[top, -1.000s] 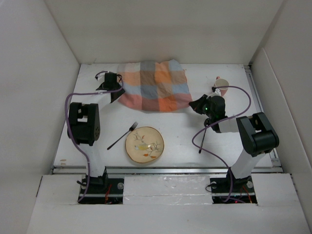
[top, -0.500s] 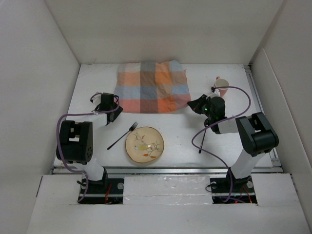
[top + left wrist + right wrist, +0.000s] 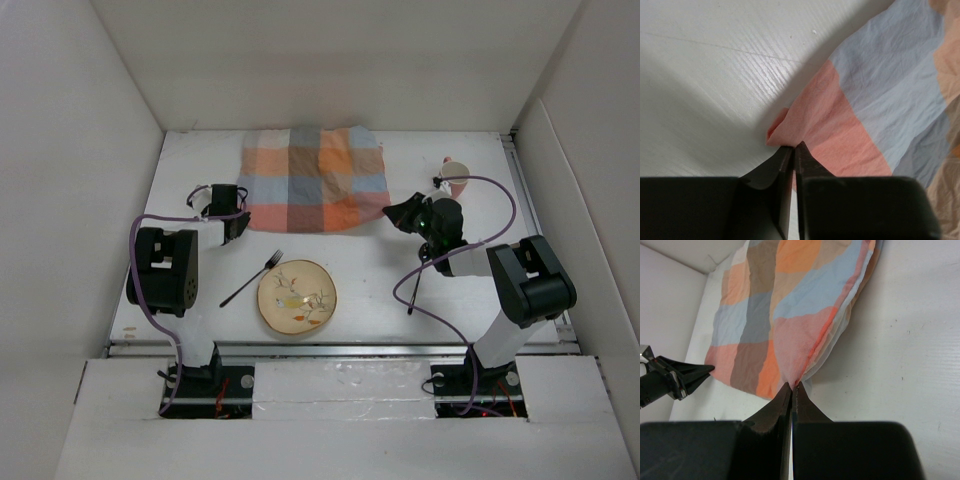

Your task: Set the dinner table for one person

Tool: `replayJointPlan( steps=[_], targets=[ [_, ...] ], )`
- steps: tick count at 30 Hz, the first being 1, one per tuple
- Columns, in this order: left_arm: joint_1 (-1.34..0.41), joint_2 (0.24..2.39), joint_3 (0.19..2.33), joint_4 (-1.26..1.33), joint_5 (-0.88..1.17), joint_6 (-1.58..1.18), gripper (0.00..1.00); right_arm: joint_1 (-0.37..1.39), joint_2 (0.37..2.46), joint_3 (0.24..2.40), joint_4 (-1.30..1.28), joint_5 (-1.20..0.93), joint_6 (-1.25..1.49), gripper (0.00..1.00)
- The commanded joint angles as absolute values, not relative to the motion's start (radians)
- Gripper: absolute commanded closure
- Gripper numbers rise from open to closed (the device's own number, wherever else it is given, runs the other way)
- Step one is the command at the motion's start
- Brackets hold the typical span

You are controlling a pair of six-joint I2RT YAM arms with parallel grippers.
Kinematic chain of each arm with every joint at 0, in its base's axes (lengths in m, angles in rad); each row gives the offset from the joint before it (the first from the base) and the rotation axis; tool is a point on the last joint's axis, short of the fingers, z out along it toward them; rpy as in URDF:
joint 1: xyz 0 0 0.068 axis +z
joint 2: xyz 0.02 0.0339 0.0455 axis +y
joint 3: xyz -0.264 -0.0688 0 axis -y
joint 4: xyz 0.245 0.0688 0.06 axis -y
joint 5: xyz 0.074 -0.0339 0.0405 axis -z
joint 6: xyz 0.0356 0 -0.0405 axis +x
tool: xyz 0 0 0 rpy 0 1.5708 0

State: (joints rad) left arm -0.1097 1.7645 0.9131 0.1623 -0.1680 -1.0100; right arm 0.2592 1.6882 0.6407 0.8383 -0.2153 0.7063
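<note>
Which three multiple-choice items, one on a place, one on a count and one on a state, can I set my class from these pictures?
1. The fork lies: A left of the plate; B right of the plate; C on the plate.
2. Plates on the dinner table: A one; B two; C three.
3. The left gripper and right gripper are: A wide open; B shut on the checked cloth; C shut on nothing.
Answers: A, the top view shows the fork left of the plate; A, only one plate shows; B, each wrist view shows closed fingertips pinching cloth.
</note>
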Motion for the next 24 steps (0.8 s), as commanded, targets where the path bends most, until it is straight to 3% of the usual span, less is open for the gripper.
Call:
replayJointPlan(
  steps=[1, 5, 9, 18, 24],
  targets=[
    [-0.106, 1.778, 0.945, 0.153, -0.204, -1.006, 1.0, 0.272, 1.655, 0.634, 0.905, -0.212, 0.692, 1.0],
    [-0.106, 1.724, 0.908, 0.196, -0.218, -0.993, 1.0, 0.272, 1.634, 0.64, 0.884, -0.203, 0.681, 1.0],
    [-0.106, 1.53, 0.946, 0.198, -0.29, -0.934, 1.0, 0.252, 1.571, 0.661, 0.809, -0.198, 0.658, 1.0],
    [-0.106, 1.247, 1.322, 0.055, -0.336, -0.752, 1.0, 0.252, 1.147, 0.879, 0.354, -0.074, 0.467, 1.0],
    [-0.106, 1.25, 1.557, -0.029, -0.247, -0.699, 1.0, 0.252, 1.002, 1.118, 0.123, -0.049, 0.368, 1.0]
  ],
)
